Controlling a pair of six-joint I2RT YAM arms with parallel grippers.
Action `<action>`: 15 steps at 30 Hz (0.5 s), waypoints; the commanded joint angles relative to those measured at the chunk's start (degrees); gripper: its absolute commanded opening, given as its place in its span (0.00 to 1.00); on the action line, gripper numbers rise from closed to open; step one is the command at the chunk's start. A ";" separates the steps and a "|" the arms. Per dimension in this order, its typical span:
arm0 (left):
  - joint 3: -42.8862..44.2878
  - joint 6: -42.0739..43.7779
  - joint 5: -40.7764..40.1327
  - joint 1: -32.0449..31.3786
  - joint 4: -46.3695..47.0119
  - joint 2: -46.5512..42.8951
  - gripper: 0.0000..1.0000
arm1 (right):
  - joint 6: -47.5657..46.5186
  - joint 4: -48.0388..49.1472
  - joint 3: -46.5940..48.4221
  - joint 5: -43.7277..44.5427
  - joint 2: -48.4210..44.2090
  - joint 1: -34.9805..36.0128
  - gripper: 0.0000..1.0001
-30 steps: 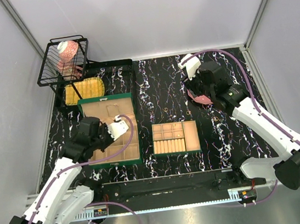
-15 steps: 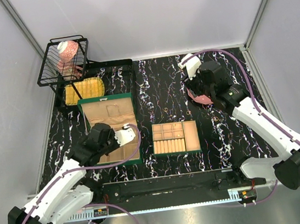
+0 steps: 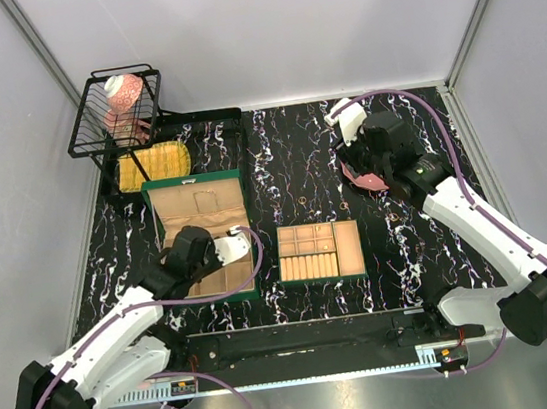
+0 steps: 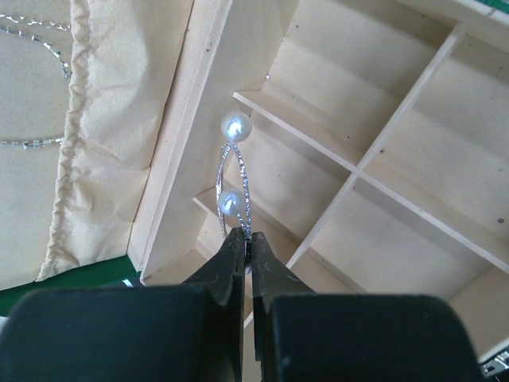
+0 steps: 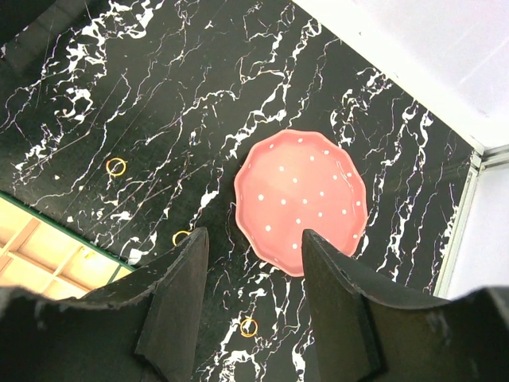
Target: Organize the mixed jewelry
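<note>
Jutting from the tips of the left hand [image 4: 246, 239], a silver wire earring [image 4: 235, 179] with two pearls was held above the beige compartments of the green box [image 3: 193, 182]. The hand's fingers were pressed together on the earring's lower end, and the looped wire crossed itself between the two pearls. Pale gathered fabric [image 4: 103, 135] could be seen to the left of the compartments in the left wrist view. Elsewhere, three gold rings [image 5: 116, 166] were scattered singly on the black, white-veined tabletop [image 5: 159, 79], one [image 5: 181, 237] near the corner of a separate compartment tray [image 3: 320, 251] and another [image 5: 249, 327] just below the pink plate [image 5: 302, 199]. The white-dotted plate was seen bare. Above it the right hand [image 5: 253, 239] was poised with its fingers apart. The tray was set just beside the green box.
</note>
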 commanded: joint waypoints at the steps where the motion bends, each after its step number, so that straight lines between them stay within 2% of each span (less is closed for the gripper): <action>1: 0.84 -2.32 -3.59 -1.22 3.16 1.56 0.00 | -0.36 1.88 -0.27 -1.40 -0.76 -0.69 0.57; 15: 2.60 -10.15 -9.13 -5.27 1.05 5.08 0.00 | -0.36 1.70 -0.27 -1.40 -1.29 -0.78 0.57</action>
